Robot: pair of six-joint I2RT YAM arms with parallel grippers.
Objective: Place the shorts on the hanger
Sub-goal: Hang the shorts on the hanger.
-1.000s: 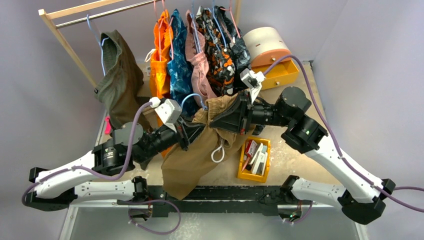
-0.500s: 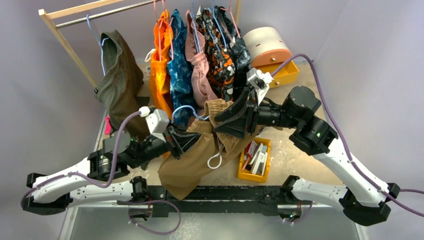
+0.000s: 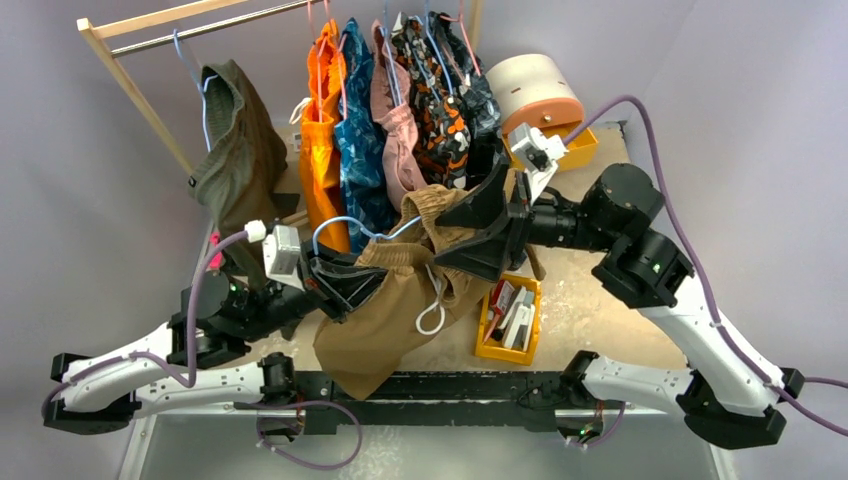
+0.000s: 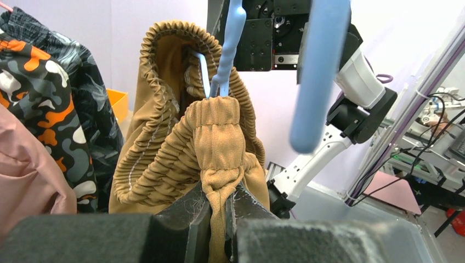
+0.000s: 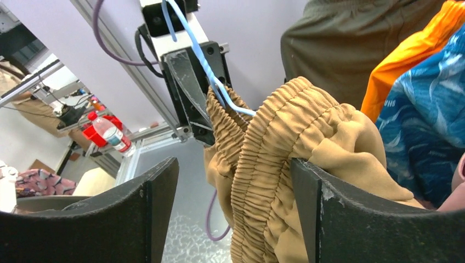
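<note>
Two grippers meet at mid-table, where the shorts (image 3: 385, 310) hang bunched. On the left, the left gripper (image 4: 219, 204) is pressed together on a fold of waistband, and the hanger (image 4: 229, 38) rises from the waist opening just beyond. On the right, the right gripper (image 5: 231, 181) stands spread, elastic between its jaws. The step likely needs a firm left pinch while the right slowly stretches elastic over the hanger's shoulder. No writing is legible.
</note>
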